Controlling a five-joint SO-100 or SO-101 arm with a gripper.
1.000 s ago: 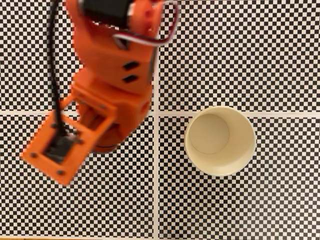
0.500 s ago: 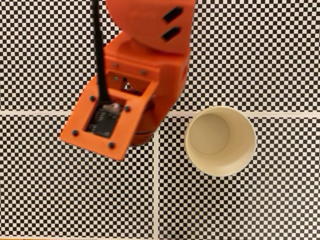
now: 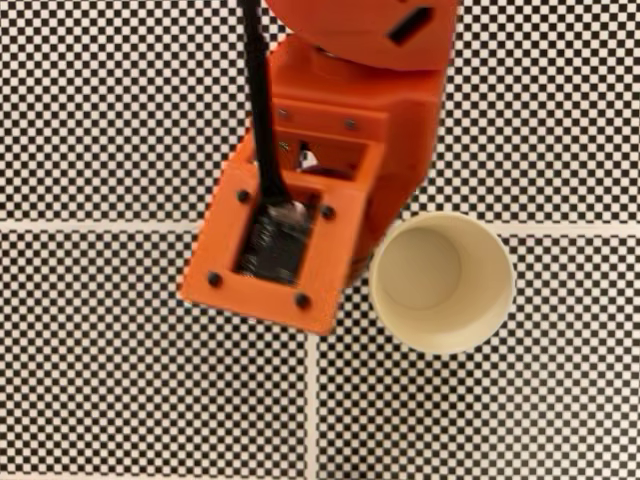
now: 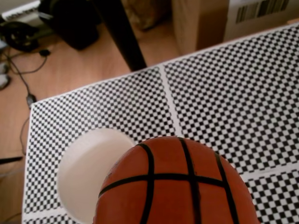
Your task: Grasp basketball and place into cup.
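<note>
Claw fingertips are out of sight, but the basketball [image 4: 173, 186] hangs huge at the bottom of the wrist view, well clear of the checkered desk [image 4: 233, 84], so I judge the claw clenched on it. Going big to small: the desk's black-and-white pattern with pale seams, then the orange arm [image 3: 350, 110] coming in from the far edge in the fixed view, its camera mount [image 3: 275, 240] tilted toward the near left. Next the cup [image 3: 441, 282], upright, mouth open and empty, just right of the mount. Here's the key relation: in the wrist view the cup [image 4: 86, 177] sits left of the ball and partly behind it, so the ball needs shifting over the mouth before release. A barcode label [image 4: 261, 9] shows on a far box, nothing readable
</note>
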